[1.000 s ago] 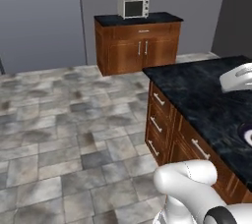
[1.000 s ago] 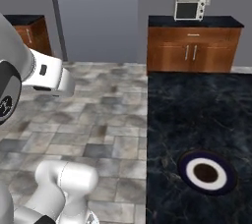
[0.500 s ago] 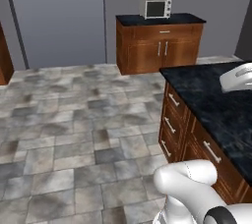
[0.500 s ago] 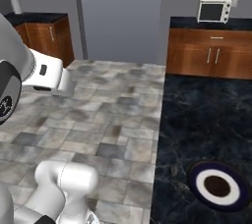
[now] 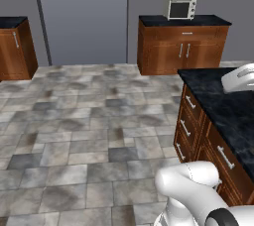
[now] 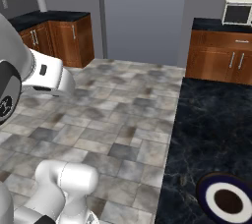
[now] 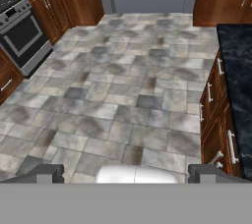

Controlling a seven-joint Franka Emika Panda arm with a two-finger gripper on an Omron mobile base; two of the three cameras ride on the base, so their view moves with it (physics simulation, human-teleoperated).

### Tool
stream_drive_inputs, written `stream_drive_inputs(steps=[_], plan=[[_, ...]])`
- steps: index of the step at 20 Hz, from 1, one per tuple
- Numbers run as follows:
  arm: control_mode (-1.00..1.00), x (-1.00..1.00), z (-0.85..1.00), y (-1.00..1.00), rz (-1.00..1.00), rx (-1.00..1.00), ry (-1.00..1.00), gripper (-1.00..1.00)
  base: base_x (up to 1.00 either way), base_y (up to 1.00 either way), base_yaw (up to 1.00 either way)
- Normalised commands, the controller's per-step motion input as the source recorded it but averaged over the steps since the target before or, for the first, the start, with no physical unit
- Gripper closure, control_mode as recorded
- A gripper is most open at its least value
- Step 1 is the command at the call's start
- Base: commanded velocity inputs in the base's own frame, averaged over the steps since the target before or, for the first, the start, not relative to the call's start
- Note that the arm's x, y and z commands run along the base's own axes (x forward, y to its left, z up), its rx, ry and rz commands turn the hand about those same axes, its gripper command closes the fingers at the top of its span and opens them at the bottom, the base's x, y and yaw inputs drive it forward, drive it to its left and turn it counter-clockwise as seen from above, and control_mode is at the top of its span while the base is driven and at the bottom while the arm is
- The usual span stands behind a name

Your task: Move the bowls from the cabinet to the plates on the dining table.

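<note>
Claw (image 7: pixel 126 170) released and empty above the floor; navy plate (image 6: pixel 225 200), empty with a brown centre (image 6: pixel 229 201), lies to its right on the surface (image 6: pixel 206 120).

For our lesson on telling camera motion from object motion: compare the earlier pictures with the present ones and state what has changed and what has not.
The base has turned, so the whole scene slid right in both base views: the microwave and its cupboard shifted right, and the plate on the dining table moved toward the right base view's lower right corner. Nothing itself moved. The gripper stayed open and empty.
</note>
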Motion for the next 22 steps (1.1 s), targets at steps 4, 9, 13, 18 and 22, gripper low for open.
stream_drive_inputs(steps=[4,9,13,18,22], plan=[[1.00,0.00,0.00,0.00,0.00,0.00,0.00,-1.00,0.00,0.00,0.25],[1.00,0.00,0.00,0.00,0.00,0.00,0.00,-1.00,0.00,0.00,0.25],[1.00,0.00,0.00,0.00,0.00,0.00,0.00,-1.00,0.01,0.02,0.25],[1.00,0.00,0.00,0.00,0.00,0.00,0.00,-1.00,0.50,0.09,0.09],[1.00,0.00,0.00,0.00,0.00,0.00,0.00,-1.00,0.62,0.02,0.00]])
